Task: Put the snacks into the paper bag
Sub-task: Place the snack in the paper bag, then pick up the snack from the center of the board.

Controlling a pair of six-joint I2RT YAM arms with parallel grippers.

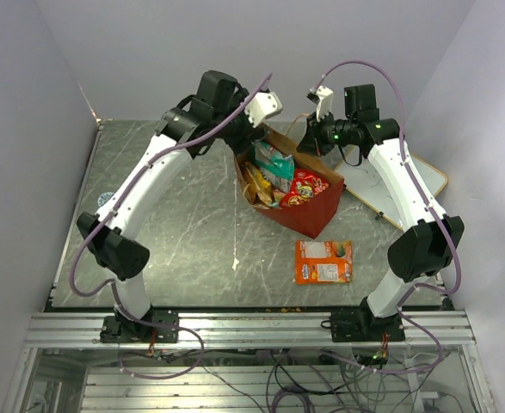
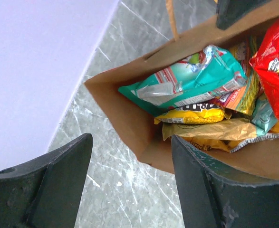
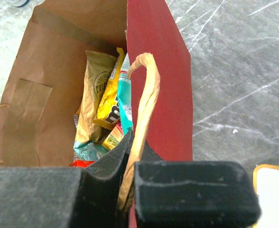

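The paper bag (image 1: 308, 215), red outside and brown inside, stands open mid-table holding several snacks. In the left wrist view a teal packet (image 2: 187, 80), a yellow packet (image 2: 191, 114), a gold bag (image 2: 210, 130) and a red bag (image 2: 274, 61) lie inside it. My left gripper (image 2: 132, 156) hangs open above the bag's far-left corner, nothing between its fingers (image 2: 58, 180). My right gripper (image 3: 132, 166) is shut on the bag's tan handle (image 3: 146, 95) and red wall (image 3: 160, 71). An orange flat pack (image 1: 324, 261) lies on the table in front of the bag.
A white board (image 1: 411, 185) lies at the right edge of the table, under the right arm. Walls stand close on the left and at the back. The marbled tabletop (image 1: 175, 241) spreads to the left of the bag.
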